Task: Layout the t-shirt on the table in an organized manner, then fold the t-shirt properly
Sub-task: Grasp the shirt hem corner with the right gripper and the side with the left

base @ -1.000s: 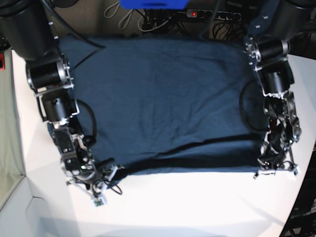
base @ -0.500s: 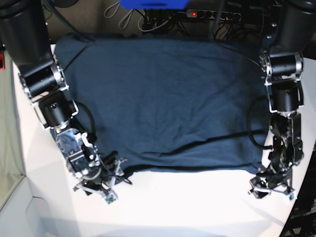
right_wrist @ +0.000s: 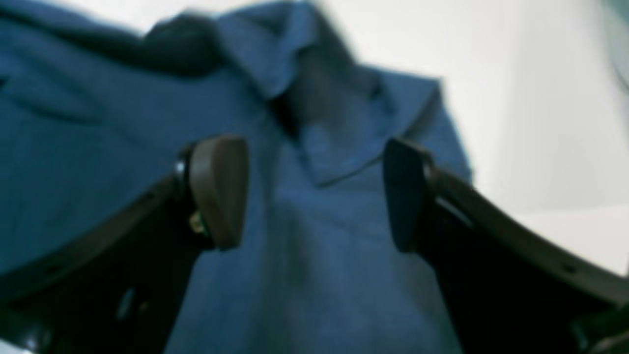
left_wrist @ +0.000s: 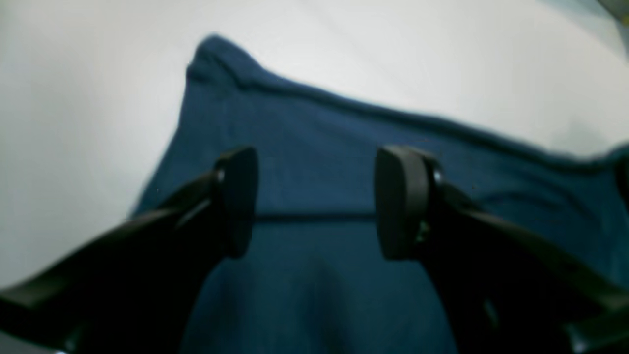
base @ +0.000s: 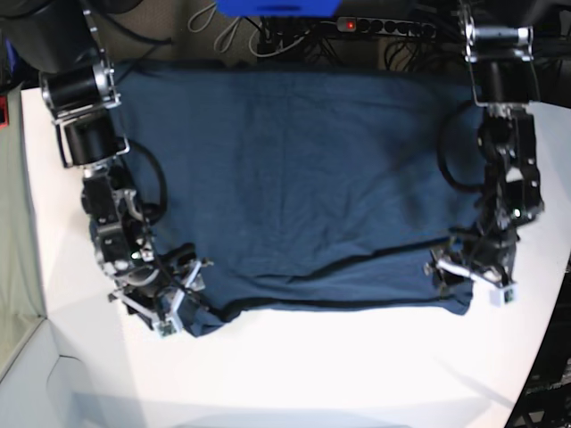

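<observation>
The dark navy t-shirt (base: 294,178) lies spread wide over the white table (base: 339,374), its near edge slightly wavy with a long crease above it. My right gripper (base: 169,308) hovers over the shirt's near corner on the left of the base view. In the right wrist view this right gripper (right_wrist: 314,191) is open above a rumpled, folded-over corner of the t-shirt (right_wrist: 314,123). My left gripper (base: 468,281) is over the other near corner. In the left wrist view the left gripper (left_wrist: 319,201) is open, with flat t-shirt (left_wrist: 314,162) cloth below and nothing held.
A power strip (base: 384,25) with a red light, cables and a blue object (base: 277,7) sit behind the table's far edge. The table's curved edge (base: 540,357) cuts in at the lower right. Bare white tabletop (left_wrist: 73,123) lies beside the shirt's corner.
Both grippers have gone from shut to open and let go of the shirt's near corners. Both arms have then drawn back from the near edge, over the cloth.
</observation>
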